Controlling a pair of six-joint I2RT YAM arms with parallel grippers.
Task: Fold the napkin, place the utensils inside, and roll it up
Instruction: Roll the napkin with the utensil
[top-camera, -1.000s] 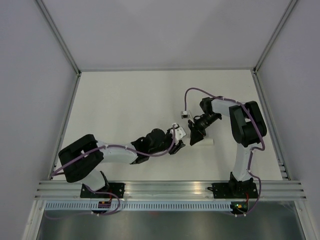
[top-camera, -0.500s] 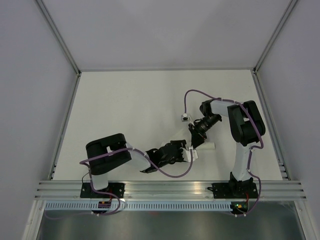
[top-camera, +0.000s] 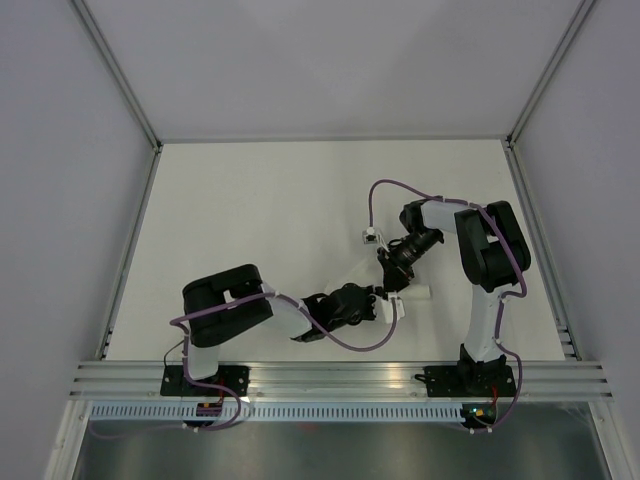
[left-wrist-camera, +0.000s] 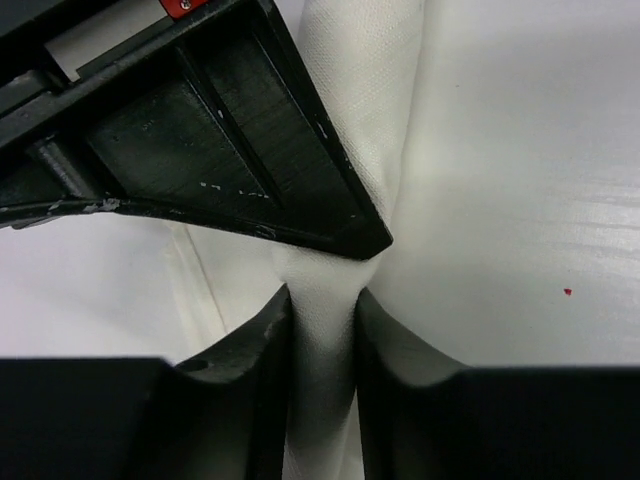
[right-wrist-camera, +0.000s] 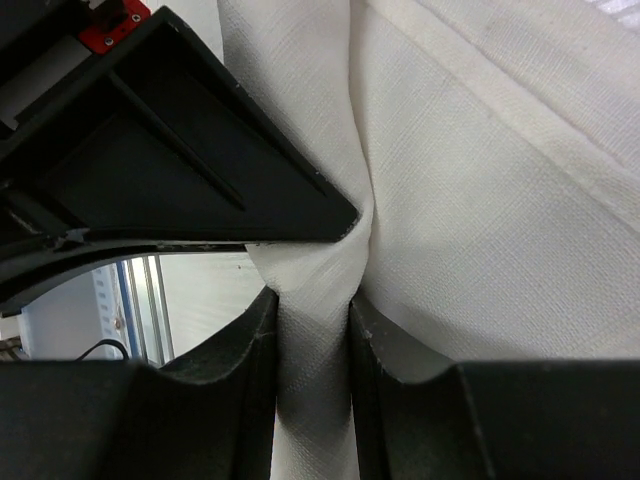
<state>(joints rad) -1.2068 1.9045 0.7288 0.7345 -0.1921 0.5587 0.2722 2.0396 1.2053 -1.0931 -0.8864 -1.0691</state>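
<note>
Your left end effector (left-wrist-camera: 322, 318) is all but closed. Its two dark fingers (left-wrist-camera: 262, 345) are clamped on a thin pinch of the napkin (left-wrist-camera: 365, 90), and cloth fills the narrow gap between them at the bottom centre of the left wrist view. Your right end effector (right-wrist-camera: 312, 312) stands the same way, gripping a fold of white cloth that rises between its close-set pair and spreads across the right half of that frame. The weave is plainly visible, with soft folds and a raised ridge running down toward the right. In the top external view both end effectors meet right of centre, low in the frame. There the napkin shows only as a short white roll on the tabletop (top-camera: 260, 200), its end protruding to the right of the right end effector. A tiny red speck (left-wrist-camera: 567, 292) marks the tabletop at the right of the left wrist view.
</note>
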